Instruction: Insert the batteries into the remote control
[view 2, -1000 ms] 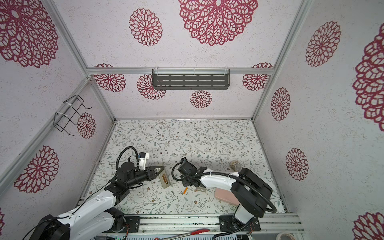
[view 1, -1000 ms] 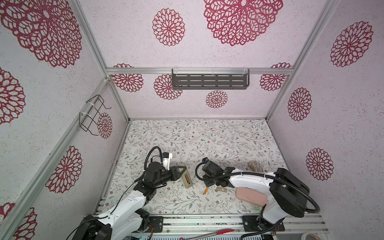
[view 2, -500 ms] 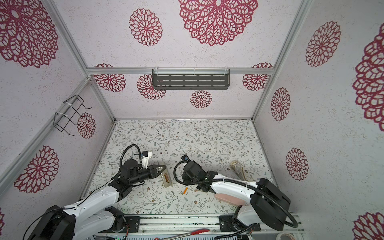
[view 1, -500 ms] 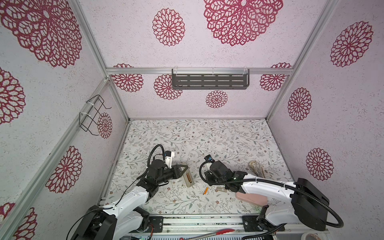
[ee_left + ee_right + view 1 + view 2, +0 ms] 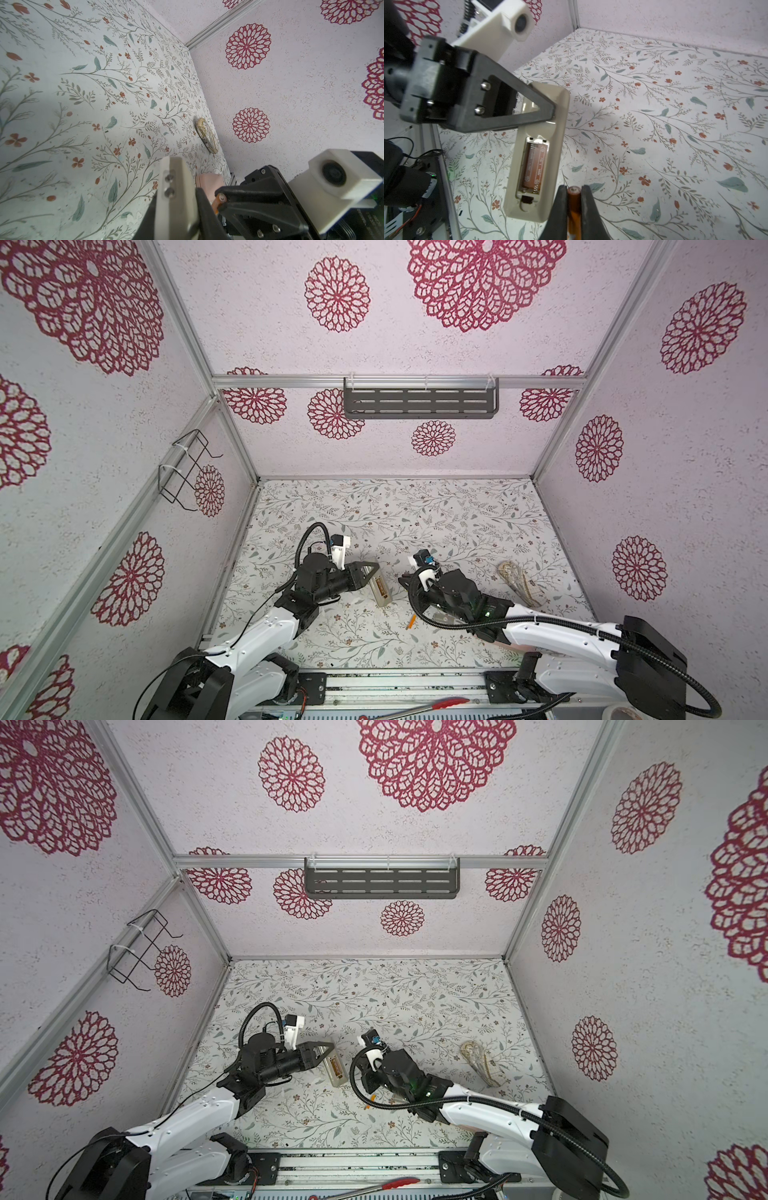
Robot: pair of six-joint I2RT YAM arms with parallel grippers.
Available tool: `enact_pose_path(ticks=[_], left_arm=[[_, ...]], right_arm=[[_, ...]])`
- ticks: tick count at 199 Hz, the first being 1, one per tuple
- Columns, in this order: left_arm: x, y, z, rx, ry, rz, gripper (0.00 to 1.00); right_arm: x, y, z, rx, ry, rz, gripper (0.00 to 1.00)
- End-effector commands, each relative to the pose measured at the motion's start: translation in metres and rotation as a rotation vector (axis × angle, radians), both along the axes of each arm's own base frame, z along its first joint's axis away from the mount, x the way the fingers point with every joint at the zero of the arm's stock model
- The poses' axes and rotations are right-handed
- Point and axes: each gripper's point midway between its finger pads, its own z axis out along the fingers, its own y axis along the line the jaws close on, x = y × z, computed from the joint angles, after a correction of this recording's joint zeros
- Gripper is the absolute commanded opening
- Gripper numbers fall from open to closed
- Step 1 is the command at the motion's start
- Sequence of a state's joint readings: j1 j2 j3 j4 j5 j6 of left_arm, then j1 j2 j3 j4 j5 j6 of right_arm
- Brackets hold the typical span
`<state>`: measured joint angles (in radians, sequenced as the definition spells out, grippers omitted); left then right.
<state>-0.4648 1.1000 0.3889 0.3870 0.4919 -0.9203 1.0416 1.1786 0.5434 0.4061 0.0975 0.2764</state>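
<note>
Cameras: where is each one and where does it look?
Top views: high in front, looking down on table, left arm and right arm.
Left wrist: across the table toward the right gripper.
Right wrist: past its held battery to the remote control and left gripper.
Shared: each wrist view shows the other gripper.

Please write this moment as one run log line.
left claw: shut on remote, bay open | right claw: shut on battery, near bay | battery: not yet inserted
</note>
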Motion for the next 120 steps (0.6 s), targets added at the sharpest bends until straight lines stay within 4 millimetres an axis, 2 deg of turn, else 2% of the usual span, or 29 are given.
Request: enact_pose_path(ticks=[1, 41, 120], left_arm=[[0.004, -0.007, 0.021, -0.054, -0.039, -0.014, 0.0], [0.006, -0.007, 0.028, -0.066, -0.047, -0.013, 0.0], [0.003, -0.01, 0.036, -0.092, -0.04, -0.028, 0.0]], right_arm=[[-0.007, 0.009, 0.05, 0.159, -0.132, 0.041, 0.0], [-0.017, 0.012, 0.066, 0.224, -0.202, 0.068, 0.0], [-0.018, 0.026, 0.072, 0.261, -0.261, 0.101, 0.0]])
